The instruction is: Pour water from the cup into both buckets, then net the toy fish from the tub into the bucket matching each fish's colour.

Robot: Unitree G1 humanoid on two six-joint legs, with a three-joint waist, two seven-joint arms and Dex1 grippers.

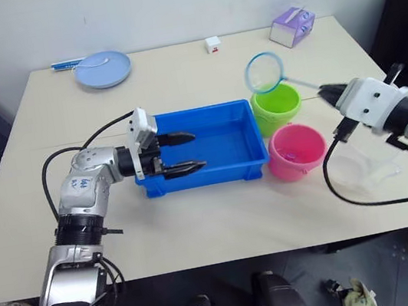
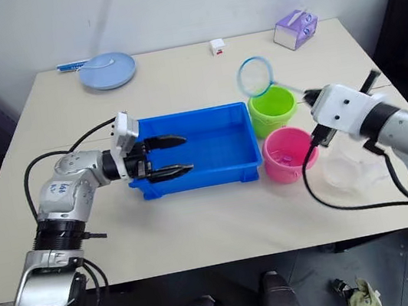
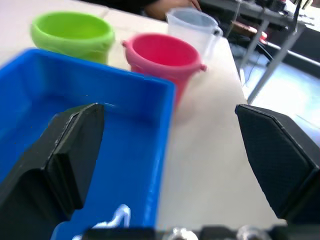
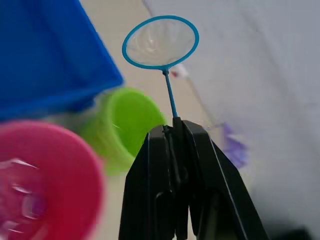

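Right tool clamps net (raised)

glossy smooth plastic tub and buckets — clear plastic cup — matt tabletop

The right end effector hides the net handle's lower end; the tub is cut off.

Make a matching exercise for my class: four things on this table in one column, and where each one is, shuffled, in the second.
1. net
2. left pincer
3. cup
4. plate

a. far left of the table
b. over the tub's left end, open
c. held in the right pincer, above the green bucket
d. right of the pink bucket

Pairs: 1-c, 2-b, 3-d, 4-a
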